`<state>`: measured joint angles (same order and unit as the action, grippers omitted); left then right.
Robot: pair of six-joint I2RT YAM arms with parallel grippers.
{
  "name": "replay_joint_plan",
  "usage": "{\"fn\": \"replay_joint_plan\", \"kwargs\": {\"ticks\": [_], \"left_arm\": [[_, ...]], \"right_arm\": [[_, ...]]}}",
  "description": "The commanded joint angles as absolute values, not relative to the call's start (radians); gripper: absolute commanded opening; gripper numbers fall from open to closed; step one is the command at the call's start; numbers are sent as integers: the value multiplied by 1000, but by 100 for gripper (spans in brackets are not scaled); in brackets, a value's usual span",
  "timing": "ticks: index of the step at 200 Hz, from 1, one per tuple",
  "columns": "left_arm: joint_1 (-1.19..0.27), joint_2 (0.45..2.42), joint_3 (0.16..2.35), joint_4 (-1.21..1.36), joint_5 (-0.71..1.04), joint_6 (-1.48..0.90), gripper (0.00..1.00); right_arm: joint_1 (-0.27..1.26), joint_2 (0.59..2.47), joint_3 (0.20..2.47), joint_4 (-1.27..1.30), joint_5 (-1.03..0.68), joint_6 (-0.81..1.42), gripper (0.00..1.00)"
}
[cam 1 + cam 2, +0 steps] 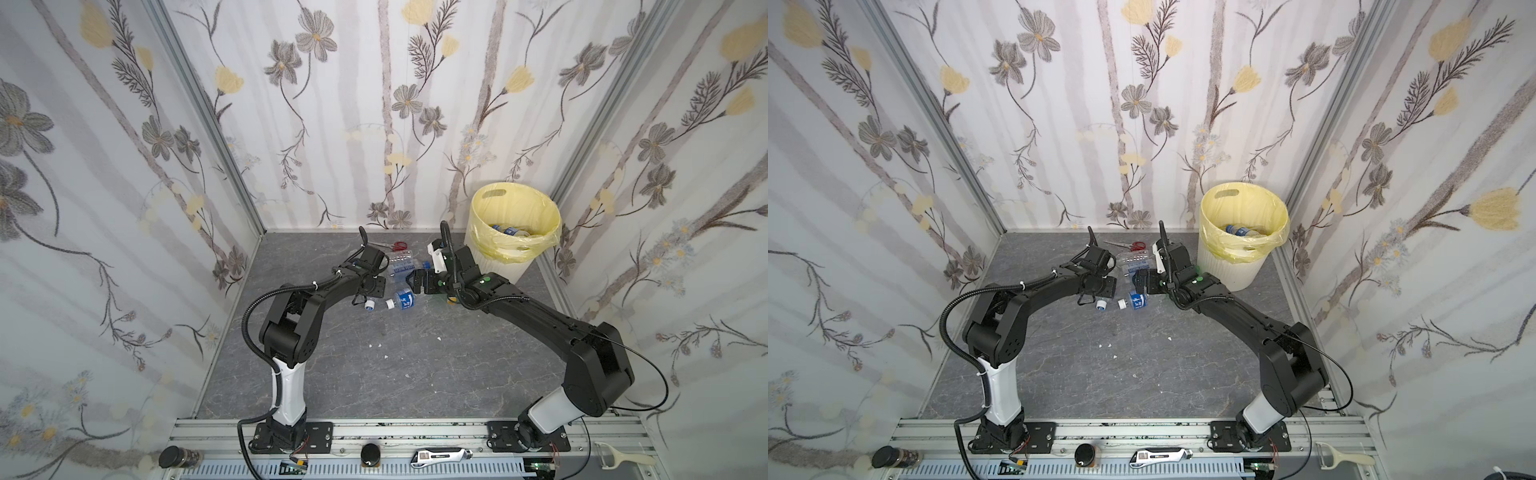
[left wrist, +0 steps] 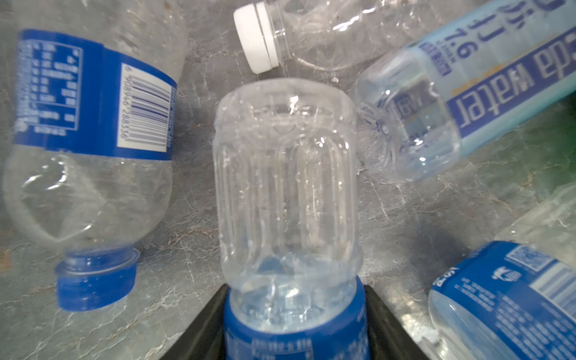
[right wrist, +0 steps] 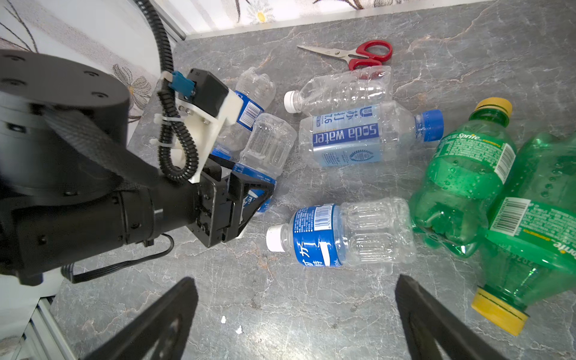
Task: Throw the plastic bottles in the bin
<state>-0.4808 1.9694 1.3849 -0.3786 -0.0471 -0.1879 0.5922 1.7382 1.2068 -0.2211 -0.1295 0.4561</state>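
Observation:
My left gripper is closing on the blue label of a clear plastic bottle, which lies in a cluster of bottles on the grey floor. Around it lie a blue-capped bottle, a white-capped clear one and a soda water bottle. My right gripper hangs open and empty just short of a white-capped, blue-labelled bottle. Two green bottles lie beside that one. The bin, lined with a yellow bag, stands at the back right with bottles inside.
Red-handled scissors lie by the back wall behind the cluster. Flowered walls close in the floor on three sides. Small white scraps dot the middle of the floor. Tools rest on the front rail.

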Motion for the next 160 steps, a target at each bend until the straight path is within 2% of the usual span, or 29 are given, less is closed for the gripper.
{"fn": "replay_joint_plan", "kwargs": {"ticks": [1, 108, 160], "left_arm": [[-480, 1950, 1389, -382, -29, -193, 59], [-480, 1834, 1376, -354, 57, -200, 57], [-480, 1732, 1301, -242, 253, -205, 57]], "right_arm": [[590, 1747, 1199, -178, -149, 470, 100], [555, 1758, 1190, -133, -213, 536, 100], [518, 1761, 1199, -74, -295, 608, 100]]}}
